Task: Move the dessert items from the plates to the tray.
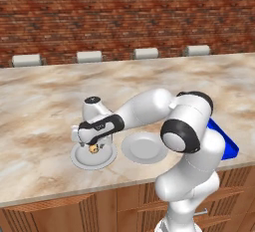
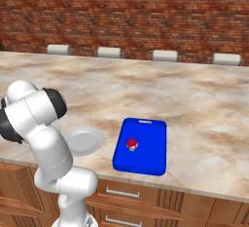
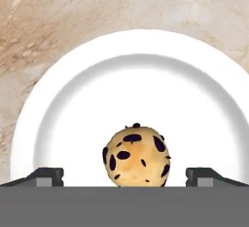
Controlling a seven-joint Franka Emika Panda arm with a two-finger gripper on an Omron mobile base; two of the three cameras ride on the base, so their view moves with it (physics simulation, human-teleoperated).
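While my gripper (image 3: 124,175) hangs wide open around the speckled treat (image 3: 136,156) on its plate (image 3: 58,99), nothing's grabbed; the red treat (image 2: 131,144) sits on the tray (image 2: 148,160).

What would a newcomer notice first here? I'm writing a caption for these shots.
The white arm bends low over the left plate, its open tool straddling a tan speckled treat. Right of the two plates, the blue tray stands out on the marble counter, with a red treat already on it.
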